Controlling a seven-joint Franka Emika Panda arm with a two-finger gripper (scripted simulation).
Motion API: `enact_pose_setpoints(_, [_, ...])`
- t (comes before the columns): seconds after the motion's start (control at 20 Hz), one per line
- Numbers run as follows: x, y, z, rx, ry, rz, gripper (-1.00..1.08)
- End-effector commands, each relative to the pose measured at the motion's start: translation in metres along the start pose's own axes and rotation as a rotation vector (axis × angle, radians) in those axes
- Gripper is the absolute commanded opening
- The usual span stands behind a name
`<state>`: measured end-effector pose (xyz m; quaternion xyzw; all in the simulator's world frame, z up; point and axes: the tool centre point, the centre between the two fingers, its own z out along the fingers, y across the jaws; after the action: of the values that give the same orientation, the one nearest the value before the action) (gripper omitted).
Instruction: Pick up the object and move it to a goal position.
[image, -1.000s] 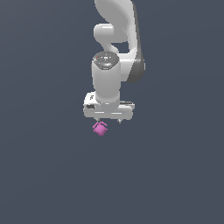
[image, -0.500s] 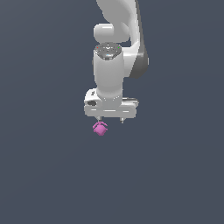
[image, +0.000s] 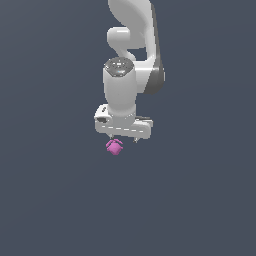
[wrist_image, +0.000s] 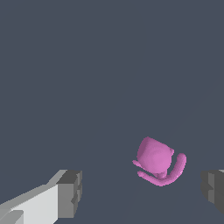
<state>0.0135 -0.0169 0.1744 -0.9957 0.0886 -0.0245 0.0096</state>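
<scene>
Wrist view: pink object (wrist_image: 154, 157), rounded body with curved handle, also seen from outside (image: 114, 147); between wide-open gripper (wrist_image: 142, 192) fingers (wrist_image: 70, 194), ungrasped.

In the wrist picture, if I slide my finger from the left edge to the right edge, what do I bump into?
Gray-tipped white finger → pink object with a curled handle-like loop → the other gray fingertip at the edge.

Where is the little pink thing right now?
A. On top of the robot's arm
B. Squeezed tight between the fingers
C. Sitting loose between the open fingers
C: in the wrist view the pink object lies in the gap of the end effector, with bare floor between it and each finger.
</scene>
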Motion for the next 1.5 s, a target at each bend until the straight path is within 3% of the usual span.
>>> enact_pose_setpoints(0.0, [-0.004, 0.007, 0.011, -0.002, -0.006, 0.052, 1.0])
enact_pose_setpoints(0.7, [-0.034, 0.053, 0.073, -0.028, -0.038, 0.396, 1.0])
enact_pose_setpoints(1.45, [-0.04, 0.06, 0.097, -0.033, -0.041, 0.44, 1.0])
